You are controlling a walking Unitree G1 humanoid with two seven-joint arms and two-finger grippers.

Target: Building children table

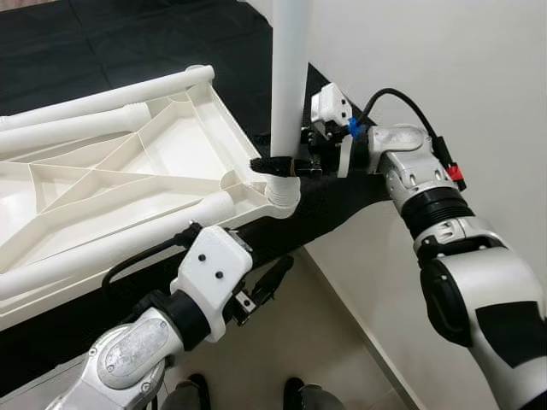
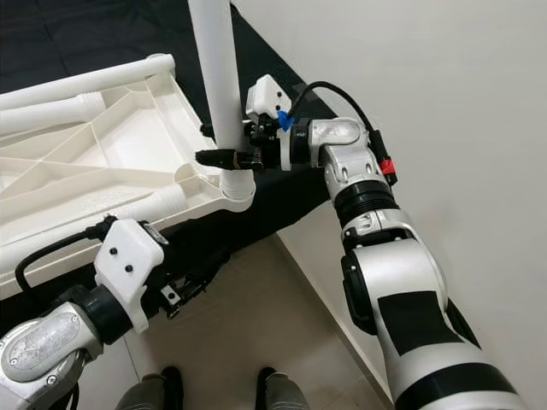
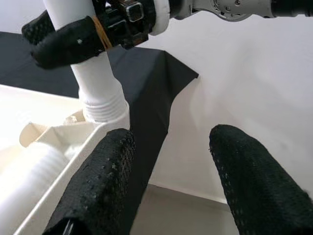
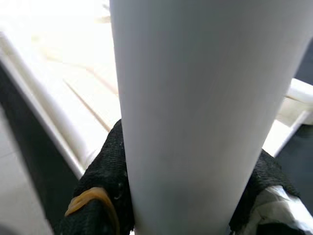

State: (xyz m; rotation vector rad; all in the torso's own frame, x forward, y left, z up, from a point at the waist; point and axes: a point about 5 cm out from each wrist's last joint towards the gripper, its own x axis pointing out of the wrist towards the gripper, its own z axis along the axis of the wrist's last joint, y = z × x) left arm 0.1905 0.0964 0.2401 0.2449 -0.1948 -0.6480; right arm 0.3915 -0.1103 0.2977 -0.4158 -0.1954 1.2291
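The white plastic tabletop (image 1: 128,171) lies upside down on a black-covered surface (image 1: 102,34). One white leg (image 1: 289,77) stands upright in the corner socket (image 1: 282,192) nearest the wall. My right gripper (image 1: 275,164) is shut on this leg just above the socket; in the right wrist view the leg (image 4: 195,98) sits between the black fingers (image 4: 105,181). My left gripper (image 1: 269,282) hangs open below the table's near edge, holding nothing. In the left wrist view its fingers (image 3: 102,186) point towards the socket corner and the leg (image 3: 95,78).
Three more white legs lie on the tabletop: two at the far rim (image 1: 111,98) (image 1: 77,128), one along the near rim (image 1: 111,248). A white wall (image 1: 444,68) stands close on the right. A person's feet (image 1: 197,393) rest on the tiled floor beside the surface's edge.
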